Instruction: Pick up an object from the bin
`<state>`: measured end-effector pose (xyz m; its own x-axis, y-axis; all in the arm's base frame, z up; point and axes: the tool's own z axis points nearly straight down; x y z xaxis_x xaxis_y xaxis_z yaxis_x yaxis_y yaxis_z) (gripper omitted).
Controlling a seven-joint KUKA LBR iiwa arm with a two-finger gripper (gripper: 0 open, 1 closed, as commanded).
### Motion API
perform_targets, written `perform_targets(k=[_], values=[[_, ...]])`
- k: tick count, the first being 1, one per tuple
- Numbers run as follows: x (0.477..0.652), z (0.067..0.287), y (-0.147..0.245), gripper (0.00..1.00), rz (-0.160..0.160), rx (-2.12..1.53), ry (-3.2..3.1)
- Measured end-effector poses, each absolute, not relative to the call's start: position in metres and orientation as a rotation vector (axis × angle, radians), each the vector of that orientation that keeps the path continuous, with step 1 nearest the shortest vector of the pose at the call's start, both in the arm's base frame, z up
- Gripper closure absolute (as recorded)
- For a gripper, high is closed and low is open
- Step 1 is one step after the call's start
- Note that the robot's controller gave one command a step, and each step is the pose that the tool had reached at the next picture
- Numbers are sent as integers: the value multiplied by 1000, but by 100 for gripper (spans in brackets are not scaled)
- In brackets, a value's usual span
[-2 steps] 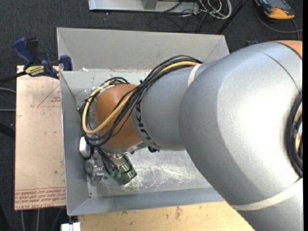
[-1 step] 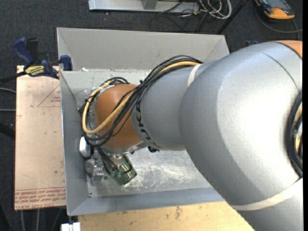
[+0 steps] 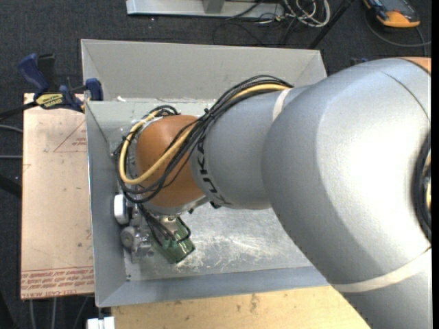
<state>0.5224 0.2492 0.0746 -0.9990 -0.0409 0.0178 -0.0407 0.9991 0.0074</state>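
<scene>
Whether the fingers are spread or pressed together cannot be told from above: the wrist and its fittings cover them. The gripper [image 3: 145, 240] hangs low in the near left corner of the bin [image 3: 206, 67], just beside the left wall and close to the near wall. Its metal parts show as a small grey cluster right over the floor.

The arm [image 3: 329, 170] comes in from the right as a broad grey tube and crosses most of the bin on a slant, from the far right down toward the near left. At its end sits the orange cover [image 3: 164, 163], rounded like a ball. Yellow and black cables [image 3: 241, 88] run along the top of the arm and loop round the cover's left side.

A small green piece [image 3: 177, 247] sticks out at a tilt just right of the gripper, touching or nearly touching the floor (I cannot tell if it is part of the robot or a loose thing). A small white knob [image 3: 121, 208] shows just beside the left wall, on the far side of the gripper.

The floor [image 3: 247, 245] to the right of the gripper is pale and scuffed. What lies under the gripper is hidden, so the thing to be picked cannot be placed.
</scene>
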Motion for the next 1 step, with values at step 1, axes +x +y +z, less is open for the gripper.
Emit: perform_targets(k=[1], values=[[524,238,218,100,-5,-33,-3147]])
